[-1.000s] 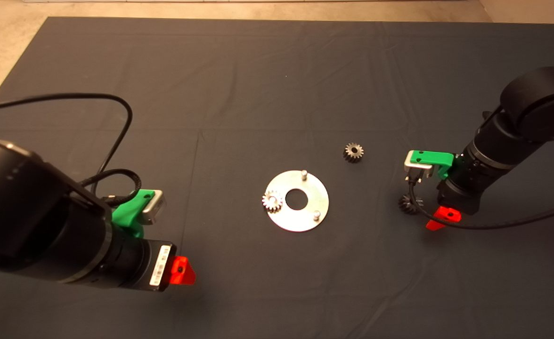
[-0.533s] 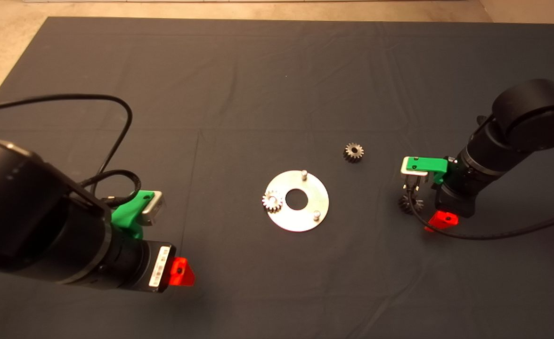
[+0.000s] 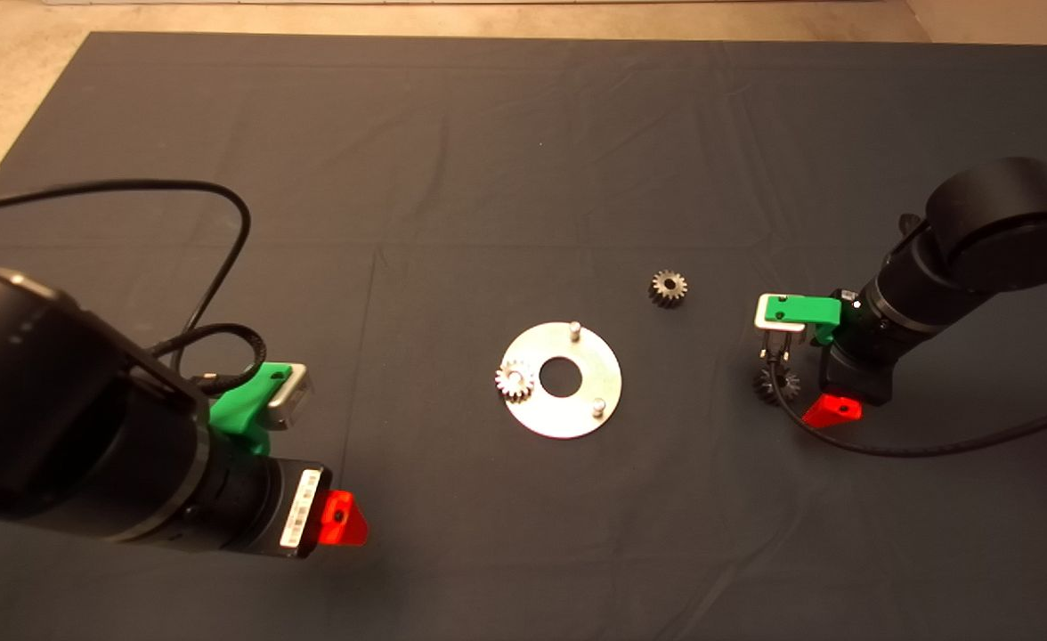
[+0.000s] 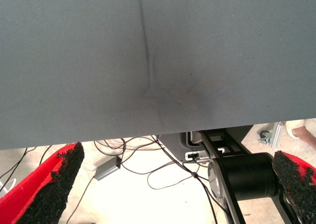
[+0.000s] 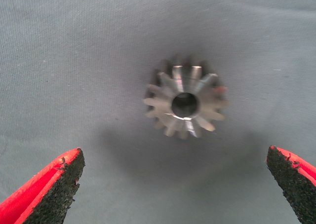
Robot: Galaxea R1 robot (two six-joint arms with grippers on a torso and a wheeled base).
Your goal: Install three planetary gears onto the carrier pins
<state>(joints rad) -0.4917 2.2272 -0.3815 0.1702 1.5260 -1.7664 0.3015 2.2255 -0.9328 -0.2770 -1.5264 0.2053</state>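
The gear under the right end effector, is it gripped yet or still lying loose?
Loose. The gear lies flat on the mat, and the right end effector is open with both fingers clear of it.

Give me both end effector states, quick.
Left end effector: open, empty, parked at the mat's edge.
Right end effector: open above a loose gear, not gripping.

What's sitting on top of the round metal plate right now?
One silver gear sits on the plate at its left edge, hiding whatever it sits on. Two bare pins stand upright. The central hole is uncovered.
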